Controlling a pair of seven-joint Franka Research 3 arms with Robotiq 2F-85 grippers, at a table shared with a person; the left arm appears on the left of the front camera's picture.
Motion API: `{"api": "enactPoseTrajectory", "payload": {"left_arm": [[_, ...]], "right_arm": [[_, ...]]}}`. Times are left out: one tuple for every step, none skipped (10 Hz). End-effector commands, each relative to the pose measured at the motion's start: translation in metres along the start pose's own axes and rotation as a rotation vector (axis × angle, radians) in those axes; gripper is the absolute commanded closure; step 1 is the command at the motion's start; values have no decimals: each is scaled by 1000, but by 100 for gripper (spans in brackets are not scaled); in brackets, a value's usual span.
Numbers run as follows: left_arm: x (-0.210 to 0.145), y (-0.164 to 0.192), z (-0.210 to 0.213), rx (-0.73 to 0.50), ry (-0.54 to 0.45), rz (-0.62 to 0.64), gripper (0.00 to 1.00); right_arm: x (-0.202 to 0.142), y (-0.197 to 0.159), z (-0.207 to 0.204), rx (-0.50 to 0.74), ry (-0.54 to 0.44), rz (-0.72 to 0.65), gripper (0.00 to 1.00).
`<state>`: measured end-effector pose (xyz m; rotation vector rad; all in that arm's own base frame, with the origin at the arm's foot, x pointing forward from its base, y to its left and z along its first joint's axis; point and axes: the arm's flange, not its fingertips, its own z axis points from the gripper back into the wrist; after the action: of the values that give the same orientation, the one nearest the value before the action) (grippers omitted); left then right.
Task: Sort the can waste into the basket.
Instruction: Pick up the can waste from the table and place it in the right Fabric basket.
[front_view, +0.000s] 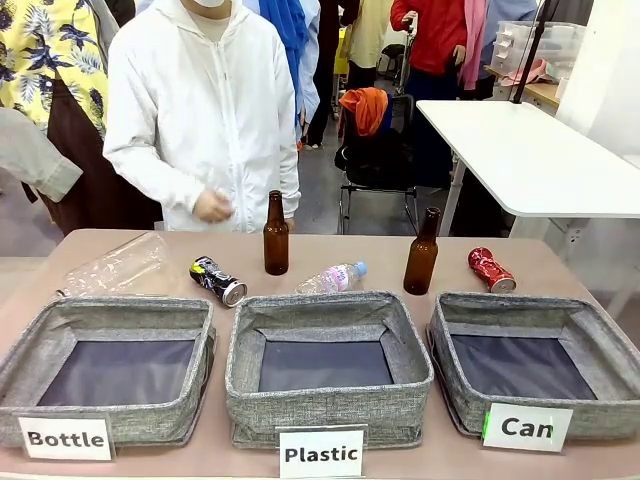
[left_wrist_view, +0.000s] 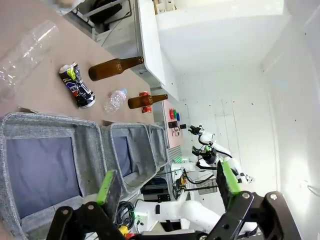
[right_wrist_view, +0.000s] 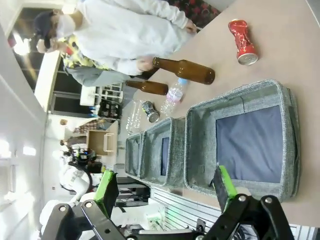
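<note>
Jaws spread wide on both arms, and nothing sits between the green pads. The left gripper (left_wrist_view: 167, 180) hangs released, looking across the row of bins. The right gripper (right_wrist_view: 165, 181) is released too, with the basket (front_view: 520, 306) ahead of its fingers. That basket sits at the robot's right end of the row, white "Can" label (front_view: 527, 428) on its near wall, dark lining bare. The red can (front_view: 491, 270), crushed, lies on its side on the table (front_view: 560, 262) just beyond the basket's far rim. The black can (front_view: 218, 281) lies on its side well apart from it, beyond the gap between the Bottle bin (front_view: 110, 310) and the Plastic bin (front_view: 325, 304). Two brown bottles (front_view: 276, 235) stand upright between the cans, with a small clear bottle (front_view: 333, 279) lying between them. A large clear bottle (front_view: 115, 268) lies at far left. At the far side, the person's hand (front_view: 212, 206) hovers above the table edge.
</note>
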<state>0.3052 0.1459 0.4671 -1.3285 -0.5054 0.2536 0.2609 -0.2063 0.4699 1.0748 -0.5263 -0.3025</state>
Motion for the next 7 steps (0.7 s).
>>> {"api": "enactPoseTrajectory", "payload": {"left_arm": [[-1,1,1,-1,9,-20,0],[-1,1,1,-1,9,-20,0],[-1,1,1,-1,9,-20,0],[-1,1,1,-1,9,-20,0],[-1,1,1,-1,9,-20,0],[-1,1,1,-1,9,-20,0],[-1,1,1,-1,9,-20,0]], "right_arm": [[4,56,-30,-273,3,80,0],[9,88,-54,-423,14,122,0],[17,116,-86,-573,39,172,0],[24,134,-116,-679,40,217,0],[25,151,-148,-794,34,306,0],[28,163,-179,-895,98,368,0],[31,169,-199,-955,127,384,0]]}}
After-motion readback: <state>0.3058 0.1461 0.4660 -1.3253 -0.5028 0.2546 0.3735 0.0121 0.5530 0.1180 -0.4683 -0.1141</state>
